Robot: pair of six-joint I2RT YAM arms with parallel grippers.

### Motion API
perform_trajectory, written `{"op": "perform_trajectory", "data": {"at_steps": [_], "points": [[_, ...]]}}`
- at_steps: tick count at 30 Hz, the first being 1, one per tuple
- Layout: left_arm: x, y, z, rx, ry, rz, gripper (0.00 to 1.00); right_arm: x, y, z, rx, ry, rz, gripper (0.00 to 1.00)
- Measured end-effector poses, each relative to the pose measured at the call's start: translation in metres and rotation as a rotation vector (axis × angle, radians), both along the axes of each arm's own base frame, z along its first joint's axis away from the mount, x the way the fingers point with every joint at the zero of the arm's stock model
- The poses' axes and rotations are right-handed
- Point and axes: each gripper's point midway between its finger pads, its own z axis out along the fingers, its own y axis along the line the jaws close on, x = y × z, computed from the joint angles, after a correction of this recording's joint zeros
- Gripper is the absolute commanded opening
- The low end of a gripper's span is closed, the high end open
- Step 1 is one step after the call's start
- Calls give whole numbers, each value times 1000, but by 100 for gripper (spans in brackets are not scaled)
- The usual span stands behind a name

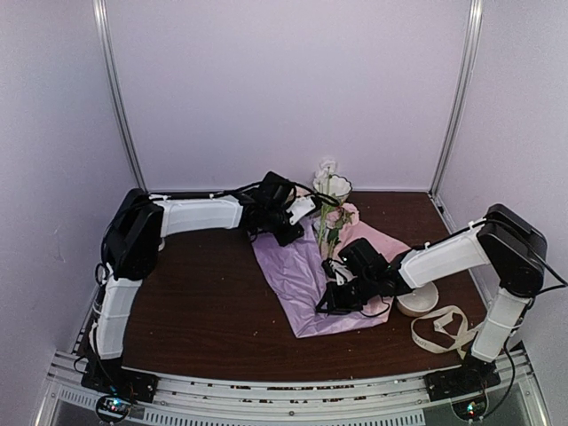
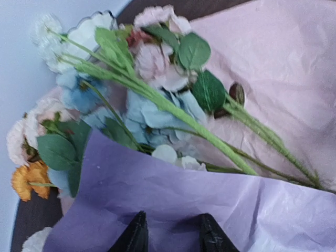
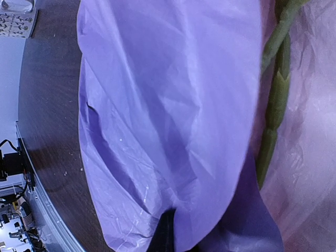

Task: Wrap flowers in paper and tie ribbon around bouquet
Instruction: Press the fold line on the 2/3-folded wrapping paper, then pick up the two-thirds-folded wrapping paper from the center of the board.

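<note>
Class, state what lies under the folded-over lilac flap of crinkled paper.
Thin green flower stems pass under the lilac flap, over the sheet's pale pink side. Their lower ends are hidden.

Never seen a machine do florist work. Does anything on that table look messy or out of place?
Nothing spilled or broken. The purple paper lies crinkled and askew, partly folded over the flowers. The cream ribbon sits in a loose tangle near the right arm's base, apart from the paper.

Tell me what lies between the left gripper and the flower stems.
A folded-over purple flap of the paper lies between the left gripper and the flowers, covering the lower stems. The left wrist view shows it.
</note>
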Motion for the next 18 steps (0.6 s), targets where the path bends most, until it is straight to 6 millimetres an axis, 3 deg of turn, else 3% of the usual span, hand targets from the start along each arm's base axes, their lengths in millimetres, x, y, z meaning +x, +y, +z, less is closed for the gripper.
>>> {"op": "perform_trajectory", "data": {"at_steps": [4,9,13,15,18], "points": [[-2,3,-45,64,67,9,37,-3,-1,3,-18,-2,8,17],[-1,0,-41,51,73,14,35,-4,-4,25,-28,-26,15,37],[0,0,-42,48,78,15,35,10,-10,73,-15,-126,-4,59],[-1,-1,-43,48,81,14,35,24,-26,97,-21,-187,-58,63],[-2,-2,-42,43,85,8,34,54,-78,124,-55,-262,-225,67]]}}
